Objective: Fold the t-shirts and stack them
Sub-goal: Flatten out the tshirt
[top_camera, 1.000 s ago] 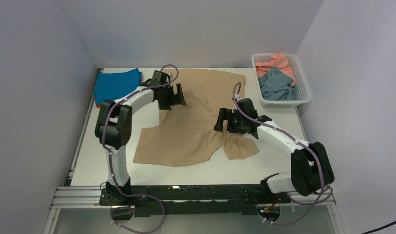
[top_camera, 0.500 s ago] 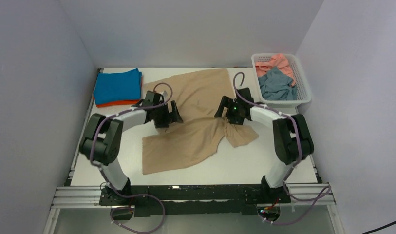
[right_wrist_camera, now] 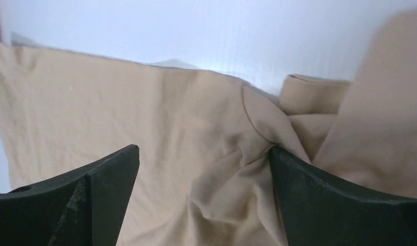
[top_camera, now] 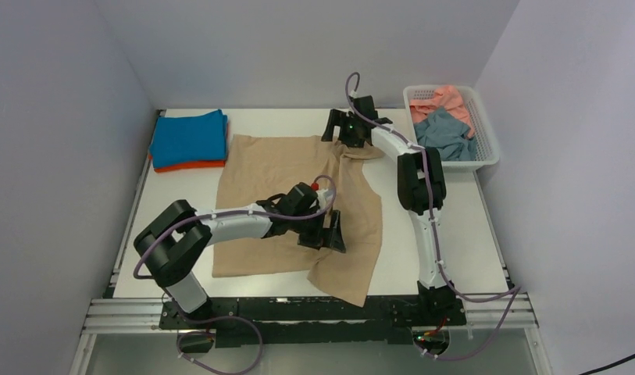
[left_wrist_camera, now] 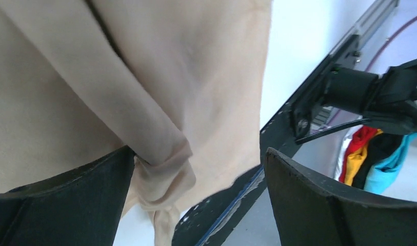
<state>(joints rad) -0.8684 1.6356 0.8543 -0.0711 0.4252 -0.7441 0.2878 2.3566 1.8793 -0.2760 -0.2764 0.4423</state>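
Your tan-beige t-shirt (top_camera: 275, 176) now lies pulled out from far edge to near edge of the tabletop (top_camera: 431, 250) (before, it was bunched). The left pincer (top_camera: 323, 234) and right pincer (top_camera: 335, 129) gape wide, holding nothing, and I judge it not yet ready for folding.

Orange t-shirt (top_camera: 190, 166) mostly hidden beneath the blue t-shirt (top_camera: 188, 137); tan t-shirt (right_wrist_camera: 196, 138) blurred at right wrist view's right edge.

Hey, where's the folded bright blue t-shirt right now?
In the top view, the folded bright blue t-shirt lies at the far left corner of the table, on top of an orange shirt, left of the spread tan-beige t-shirt.
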